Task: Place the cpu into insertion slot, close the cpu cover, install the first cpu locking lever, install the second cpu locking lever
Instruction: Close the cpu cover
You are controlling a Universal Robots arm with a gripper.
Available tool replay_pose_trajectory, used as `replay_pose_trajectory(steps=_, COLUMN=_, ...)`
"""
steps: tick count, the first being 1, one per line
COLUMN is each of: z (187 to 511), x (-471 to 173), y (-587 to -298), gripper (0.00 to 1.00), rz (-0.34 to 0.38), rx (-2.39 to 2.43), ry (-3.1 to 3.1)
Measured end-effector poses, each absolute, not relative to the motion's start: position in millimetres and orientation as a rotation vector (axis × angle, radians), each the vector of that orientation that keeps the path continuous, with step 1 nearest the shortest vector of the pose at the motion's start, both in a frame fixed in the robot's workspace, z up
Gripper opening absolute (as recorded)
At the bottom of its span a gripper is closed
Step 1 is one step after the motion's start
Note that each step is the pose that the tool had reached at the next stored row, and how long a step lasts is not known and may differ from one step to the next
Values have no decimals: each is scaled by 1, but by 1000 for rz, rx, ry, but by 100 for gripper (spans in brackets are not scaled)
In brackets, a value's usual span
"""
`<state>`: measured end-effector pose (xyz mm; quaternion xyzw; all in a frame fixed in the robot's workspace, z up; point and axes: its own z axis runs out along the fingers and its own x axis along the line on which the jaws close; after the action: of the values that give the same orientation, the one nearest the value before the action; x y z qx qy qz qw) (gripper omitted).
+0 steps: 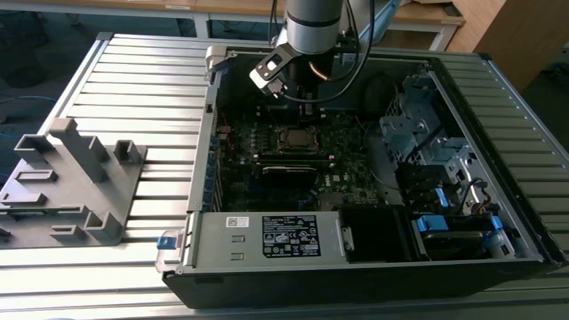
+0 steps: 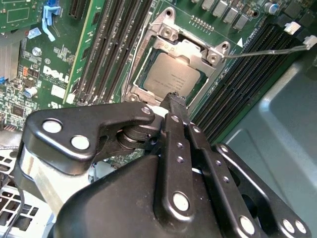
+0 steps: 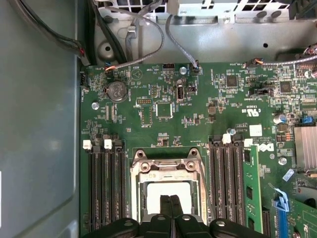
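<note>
Down inside the open computer case [image 1: 201, 167], over the green motherboard [image 3: 163, 89], the pincer [image 3: 171, 201] hangs with its fingers pressed together and nothing between them. Its tip is right above the cpu cover [image 2: 195, 52], which looks lowered onto the cpu [image 2: 171, 74] seated in the insertion slot [image 3: 143, 201]. I'd say the locking levers are the step in hand: one thin wire lever [image 2: 267, 51] stands free off to the side of the tip, calling for a fine, careful press, with memory slots [image 3: 106, 188] banked close on both sides of the pincer.
</note>
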<state>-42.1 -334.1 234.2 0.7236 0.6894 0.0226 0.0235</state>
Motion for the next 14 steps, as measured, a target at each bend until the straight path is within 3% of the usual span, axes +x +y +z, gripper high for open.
replay_pose_trajectory(steps=14, z=233, x=-42, y=-334, gripper=11, rz=43, rx=2253, ry=2147)
